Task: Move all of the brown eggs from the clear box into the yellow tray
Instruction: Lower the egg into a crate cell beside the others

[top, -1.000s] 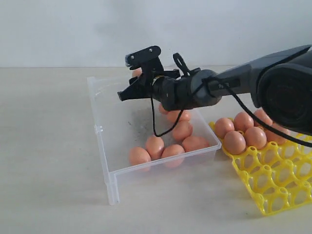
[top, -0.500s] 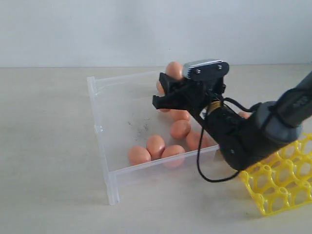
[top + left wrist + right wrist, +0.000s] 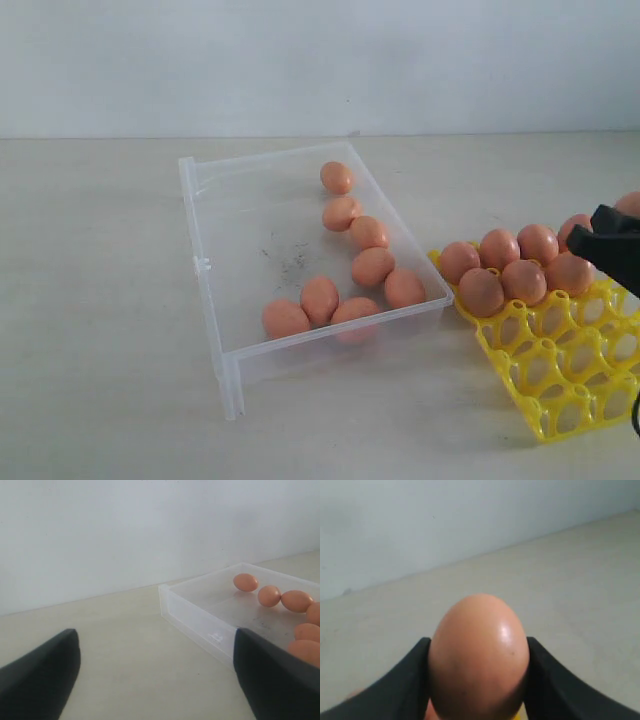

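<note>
The clear box [image 3: 205,262] holds several brown eggs [image 3: 372,267], in a row along its right wall and a cluster at its near end. The yellow tray [image 3: 560,385] lies to its right with several eggs [image 3: 499,248] in its far cups. My right gripper [image 3: 606,236] is at the right edge above the tray, shut on a brown egg [image 3: 632,203]. In the right wrist view that egg [image 3: 479,655] fills the gap between the dark fingers [image 3: 409,682]. My left gripper [image 3: 157,680] is open over bare table beside the box [image 3: 200,617], and is out of the exterior view.
Pale tabletop surrounds the box and tray, with a white wall behind. The near cups of the yellow tray [image 3: 590,400] hold nothing. Dark scuff marks [image 3: 290,258] dot the box floor.
My right arm has swung from above the box's far end to the right edge over the tray, carrying an egg. The box's far eggs, partly hidden before, now show fully.
</note>
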